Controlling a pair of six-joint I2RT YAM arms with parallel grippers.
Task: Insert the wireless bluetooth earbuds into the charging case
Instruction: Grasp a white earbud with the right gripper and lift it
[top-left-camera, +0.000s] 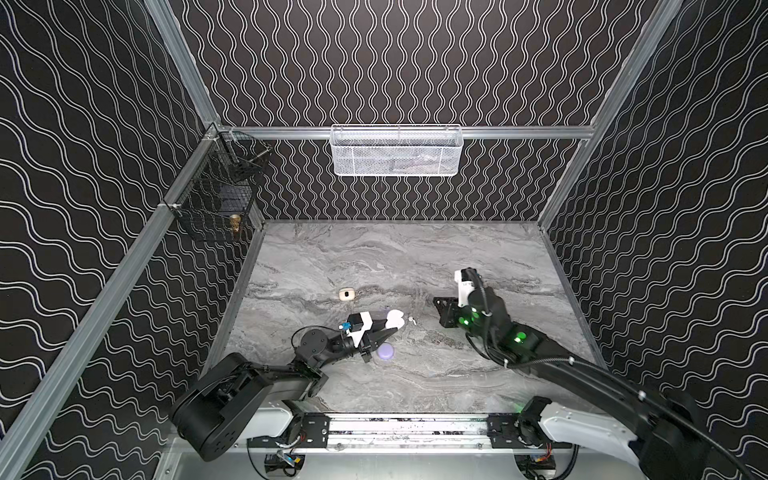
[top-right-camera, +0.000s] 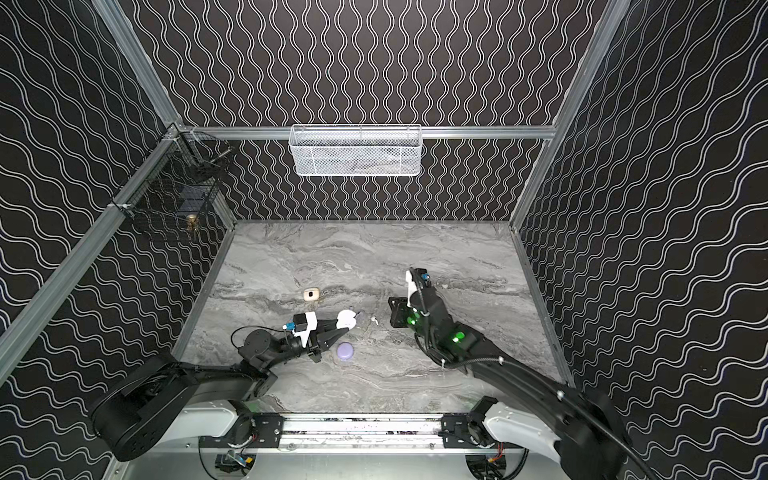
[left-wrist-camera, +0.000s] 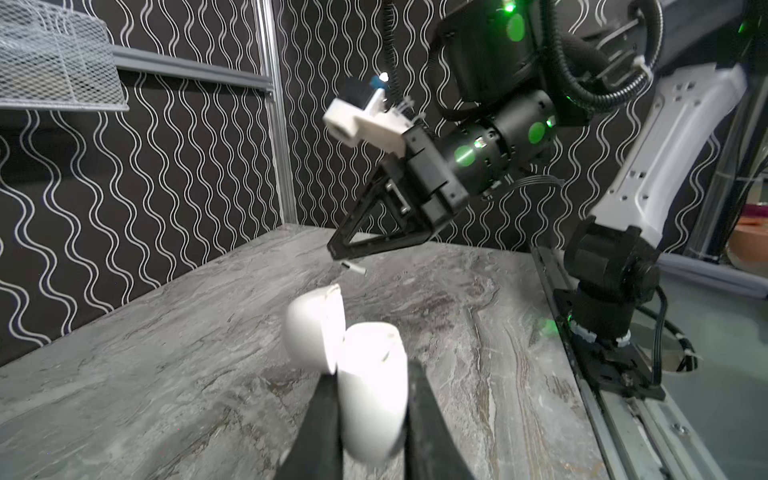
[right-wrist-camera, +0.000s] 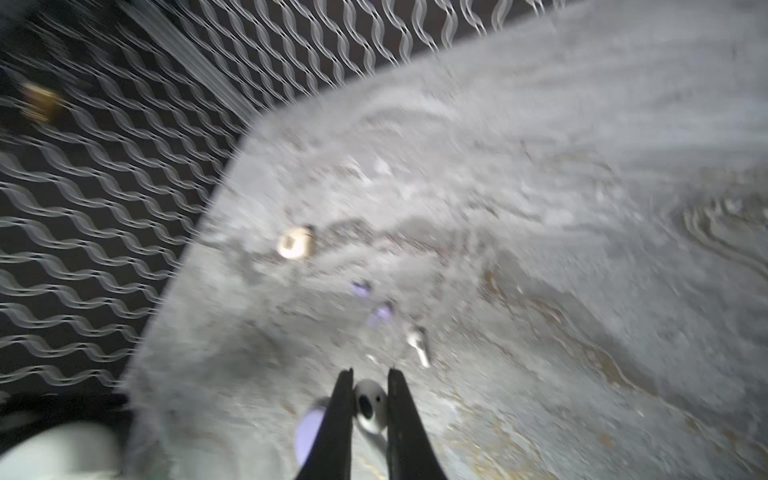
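Two arms over the marble counter (top-left-camera: 415, 257), Sam: which step is this?

Carrying, I'd judge, Jo. The left gripper (left-wrist-camera: 374, 415) is clamped on the white charging case (left-wrist-camera: 370, 386), lid swung open, left of the counter's middle. The right gripper (right-wrist-camera: 370, 399) is pinched tight on a white earbud (right-wrist-camera: 370, 405), apart from that case, just right of the middle.

And the next move, Sam?

Bring the earbud over the open case, turn its stem down into a well, then release. It needs fine aim, Jo; the wells hardly show.

What else lies about?

A closed lavender case (top-left-camera: 385, 351) just beside the left gripper, nearer the front edge. A cream case (top-left-camera: 346, 294) sits further back. A second white earbud (top-left-camera: 411, 320) lies just beside the held case, with two lavender earbuds (right-wrist-camera: 361, 287) near it.

Anything unclear, Sam?

The right wrist view is smeared. Both top views hide the held earbud. I cannot tell whether the case clears the counter.
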